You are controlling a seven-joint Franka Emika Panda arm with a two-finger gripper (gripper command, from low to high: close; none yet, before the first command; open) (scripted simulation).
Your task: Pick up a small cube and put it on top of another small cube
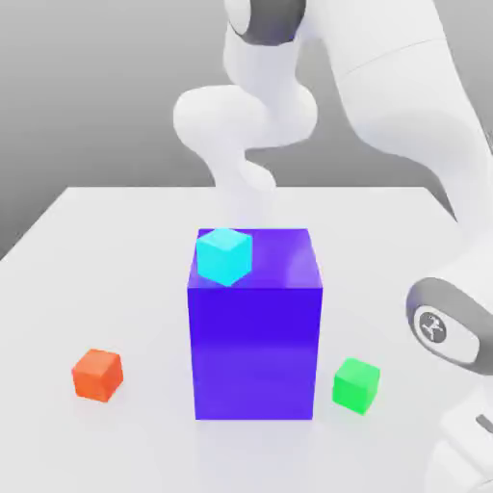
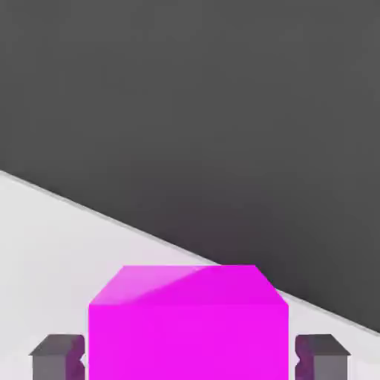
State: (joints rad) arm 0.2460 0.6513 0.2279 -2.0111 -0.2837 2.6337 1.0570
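Hand view shows the small magenta cube (image 2: 188, 323) sitting between the 2 dark fingertips (image 2: 56, 356) of the gripper (image 2: 188, 358), which is not yet closed onto its 2 opposite sides, the cube resting on the white tabletop (image 2: 52, 252) near one of its edges. To do this well, I judge the grip should stay centred and square on the cube's faces, and the lift should go straight up before any sideways travel. In the exterior view, the orange cube (image 1: 97, 375) and green cube (image 1: 356, 385) lie toward the tabletop's near edge, either side of the large blue-purple block (image 1: 255, 337), which carries a cyan cube (image 1: 224, 256).
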